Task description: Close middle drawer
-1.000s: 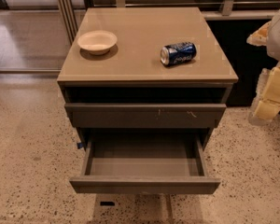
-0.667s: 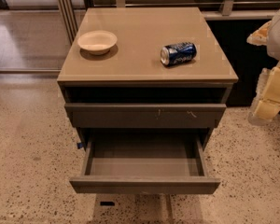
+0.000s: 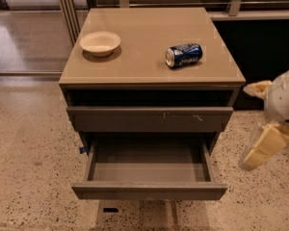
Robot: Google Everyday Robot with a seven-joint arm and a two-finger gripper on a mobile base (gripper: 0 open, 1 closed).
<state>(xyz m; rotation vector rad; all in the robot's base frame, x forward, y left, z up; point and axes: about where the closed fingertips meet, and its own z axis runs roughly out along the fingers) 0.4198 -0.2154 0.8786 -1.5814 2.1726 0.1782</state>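
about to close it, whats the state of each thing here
middle drawer, pulled out, empty
top drawer, pushed in
can, lying on its side on the cabinet
bowl, upright, empty
hand, open, right of the cabinet, holding nothing

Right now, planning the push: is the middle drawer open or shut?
Open: middle drawer pulled out, interior visible; gripper apart at right edge.

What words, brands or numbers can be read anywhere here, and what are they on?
Blue can, lying on its side on the cabinet top: pale lettering, too blurred to read.
Bowl: no text.
Middle drawer, pulled out: no text on its front.
Gripper, at the right edge beside the cabinet: no text visible.
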